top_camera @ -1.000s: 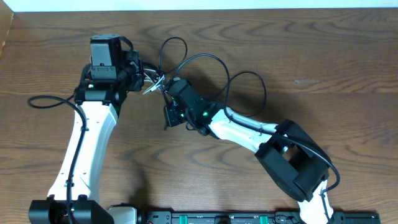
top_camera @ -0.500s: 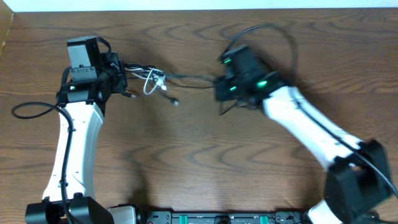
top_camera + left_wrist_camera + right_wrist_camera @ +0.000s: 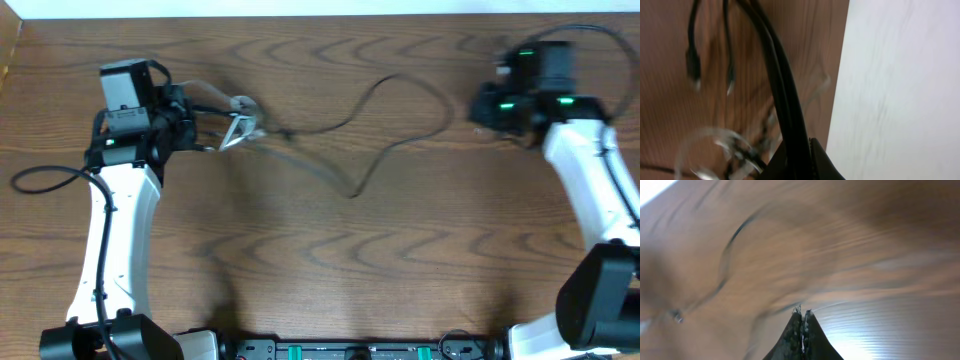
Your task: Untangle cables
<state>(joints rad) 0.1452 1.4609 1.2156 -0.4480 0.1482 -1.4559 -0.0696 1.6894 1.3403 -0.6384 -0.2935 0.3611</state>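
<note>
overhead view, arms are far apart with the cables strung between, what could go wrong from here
The left gripper clamps the cables as one bundle, so pulling may tighten the tangle by the white cable. The right gripper looks shut with no cable visibly in it; it may move off empty.

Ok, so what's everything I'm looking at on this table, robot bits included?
black cables: at least two, black, pinched at the left, one trailing across the middle
white cable: one, white, looped beside the left gripper
table: one, brown wood
bar: one, black with green parts, front edge
arms: two, white and black, left and right
left gripper: shut on the black cables
right gripper: shut, far right; blur hides any hold
</note>
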